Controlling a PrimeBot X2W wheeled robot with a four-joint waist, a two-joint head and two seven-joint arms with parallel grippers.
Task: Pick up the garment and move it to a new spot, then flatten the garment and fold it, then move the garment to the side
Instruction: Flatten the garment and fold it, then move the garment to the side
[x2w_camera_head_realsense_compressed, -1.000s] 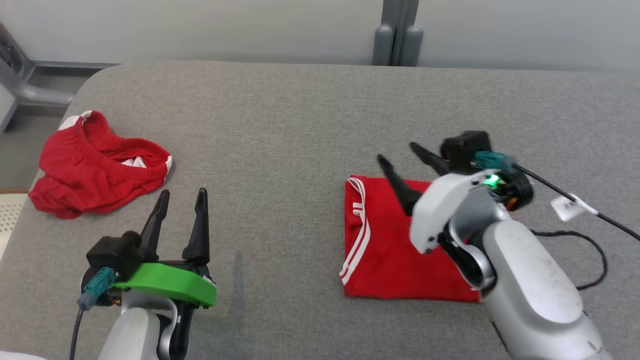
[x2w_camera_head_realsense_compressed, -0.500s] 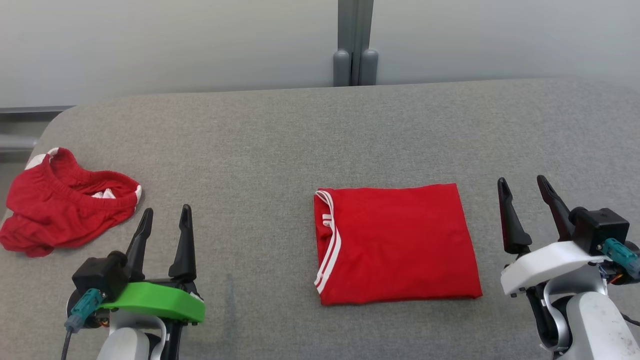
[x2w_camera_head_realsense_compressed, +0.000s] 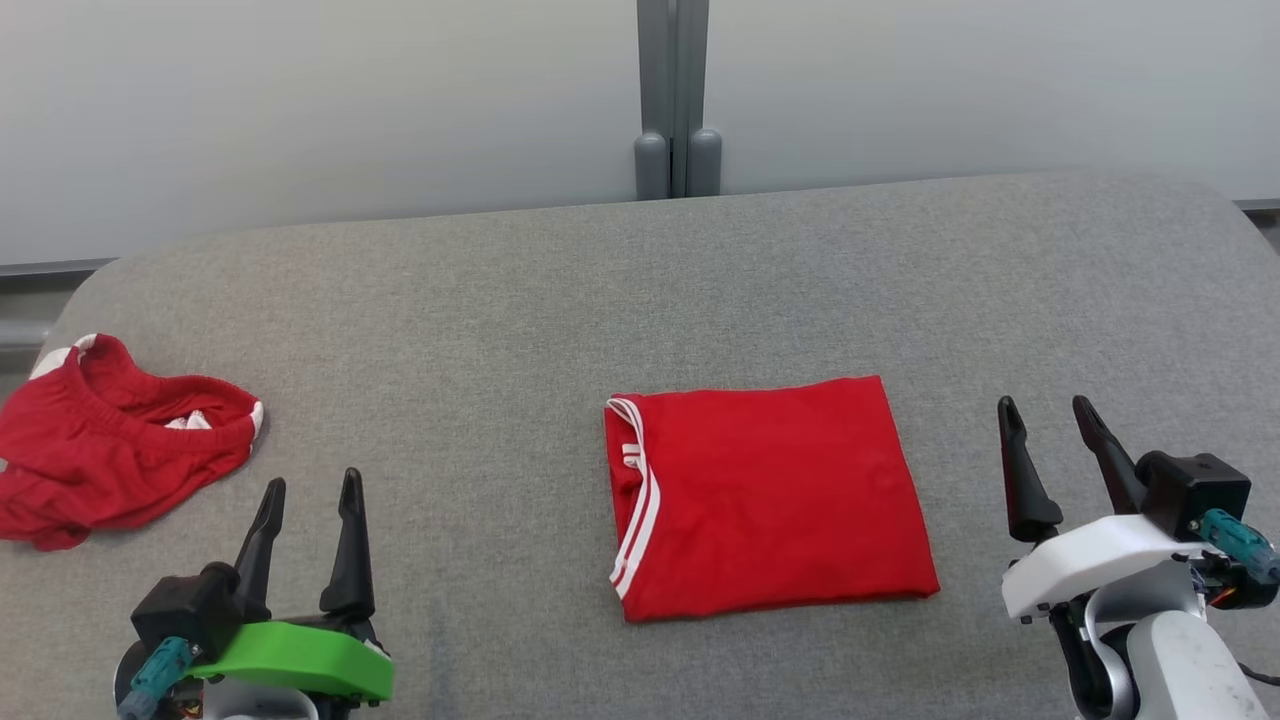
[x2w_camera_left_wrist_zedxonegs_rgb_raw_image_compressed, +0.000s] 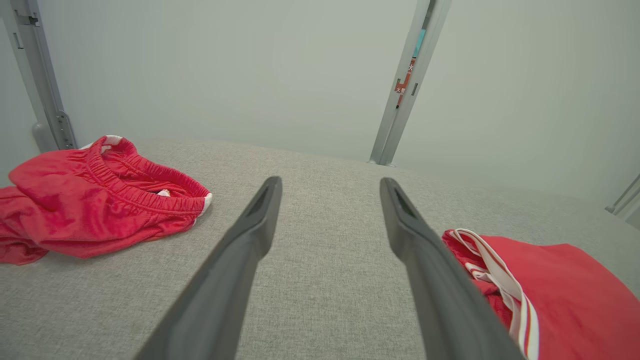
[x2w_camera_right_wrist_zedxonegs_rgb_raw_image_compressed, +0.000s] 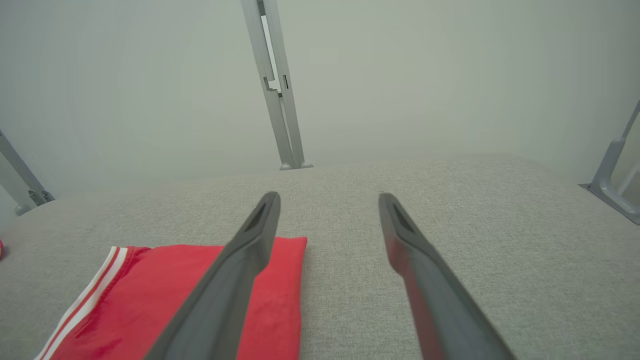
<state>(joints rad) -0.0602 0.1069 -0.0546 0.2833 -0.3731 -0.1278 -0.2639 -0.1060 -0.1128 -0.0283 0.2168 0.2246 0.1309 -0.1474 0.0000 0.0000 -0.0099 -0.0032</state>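
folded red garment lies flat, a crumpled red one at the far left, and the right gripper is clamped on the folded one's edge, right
No. The head view shows the right gripper open, beside the folded red garment without touching it. The rest holds: crumpled red garment far left.

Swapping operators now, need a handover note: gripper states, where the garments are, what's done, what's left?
Left gripper: open, empty, at the near left of the grey table.
Right gripper: open, empty, at the near right, beside the folded piece's right edge and not touching it.
Folded red garment: flat, neat rectangle, white-striped edge facing left, lying centre-right between the two grippers.
Second red garment: crumpled at the table's left edge, apart from both grippers.
Done: flattening and folding look finished.
Left: possibly the move to the side. I cannot tell whether its present spot is the final one.
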